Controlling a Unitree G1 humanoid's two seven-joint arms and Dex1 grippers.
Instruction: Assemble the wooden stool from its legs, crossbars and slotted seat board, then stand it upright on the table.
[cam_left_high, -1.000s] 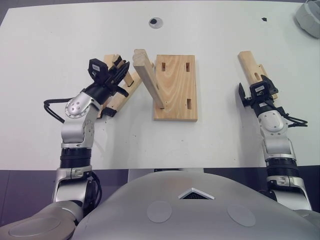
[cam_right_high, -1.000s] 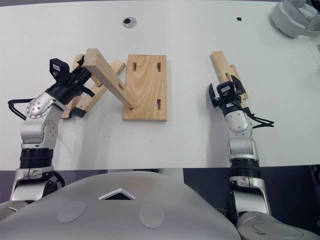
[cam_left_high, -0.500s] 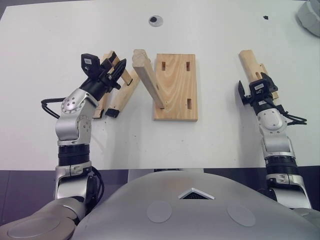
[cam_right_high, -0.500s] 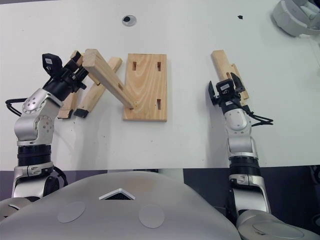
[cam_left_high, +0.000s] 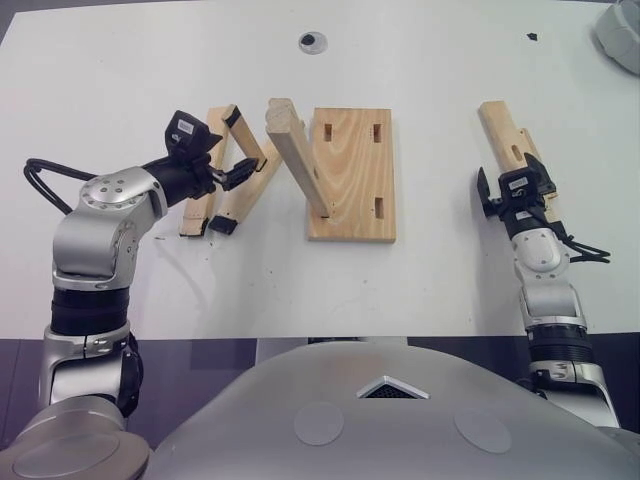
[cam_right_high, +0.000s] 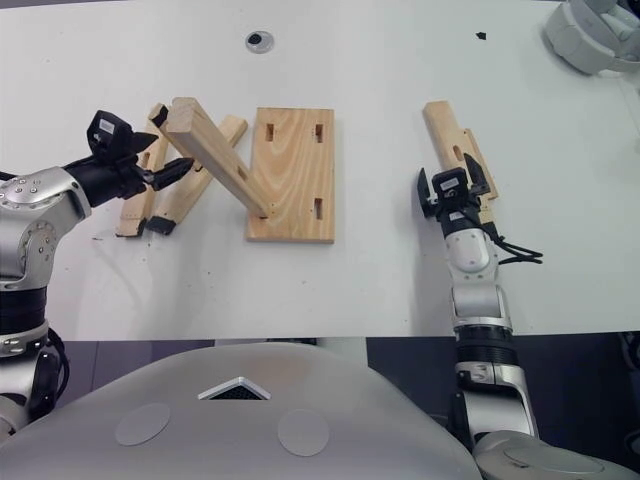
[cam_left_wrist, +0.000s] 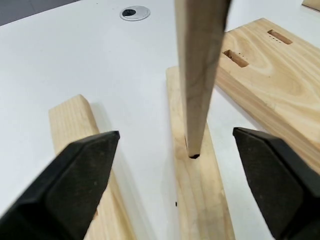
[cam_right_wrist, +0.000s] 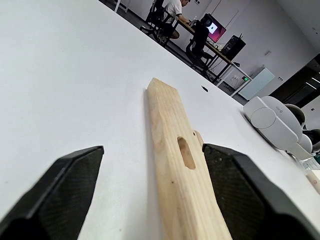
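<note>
From the head camera you see the seat board (cam_left_high: 350, 175) lying flat on the table (cam_left_high: 430, 280), around the middle and nearer the far edge. A leaning leg (cam_left_high: 297, 160) has its foot at the board's near-left corner and tilts toward the table's left edge. Two wooden bars (cam_left_high: 232, 185) lie side by side just left of it, and your left gripper (cam_left_high: 226, 168) hovers over them, spread wide and empty. Toward the right edge a slotted leg (cam_left_high: 503, 135) lies flat, with your right gripper (cam_left_high: 513, 190) at its near end. Your left wrist camera has one bar running between the far-apart fingers (cam_left_wrist: 75, 190), a short crossbar standing on it ahead. Your right wrist camera shows the slotted leg between wide-set fingers (cam_right_wrist: 65, 195), neither visibly touching it, and a headset (cam_right_wrist: 275, 117) beyond
</note>
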